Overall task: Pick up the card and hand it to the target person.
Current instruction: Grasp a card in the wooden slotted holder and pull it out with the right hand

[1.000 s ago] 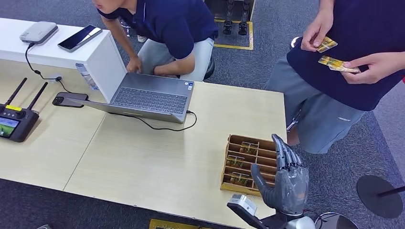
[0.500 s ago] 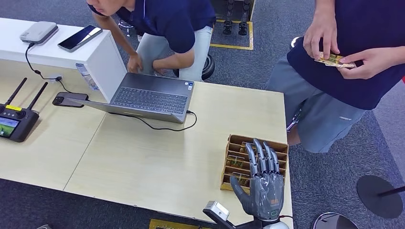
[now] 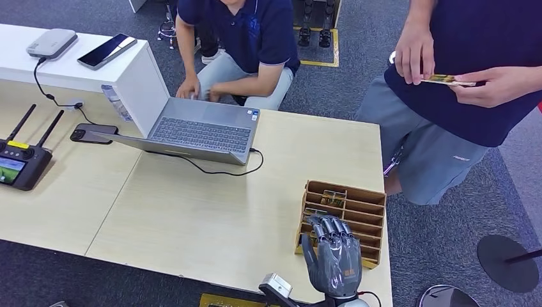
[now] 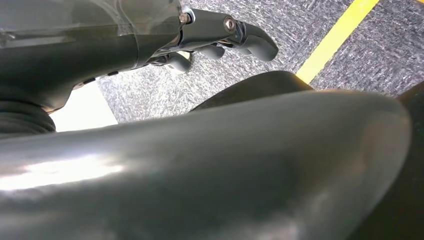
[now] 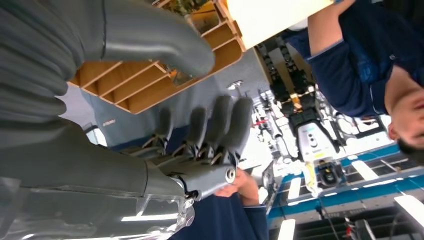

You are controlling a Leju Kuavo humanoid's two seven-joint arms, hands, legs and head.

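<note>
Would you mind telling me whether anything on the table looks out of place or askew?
Nothing is spilled or damaged. One oddity: the laptop stands beside the white box and overhangs the seam between the tables. The card rack sits squarely near the table edge, with the right hand over it.

My right hand [image 3: 333,259]: matte grey shell over the back, darker segmented fingers [image 3: 326,225], a thick grey thumb [image 5: 150,35] with a smooth rounded tip. A small pale boxy camera module sits at the wrist. In the right wrist view I see a ribbed grey cover, a silver screw head at a finger pivot and a clear plastic guard. Left hand [image 4: 215,35]: dark fingers, two bright screws, glossy black casing.
</note>
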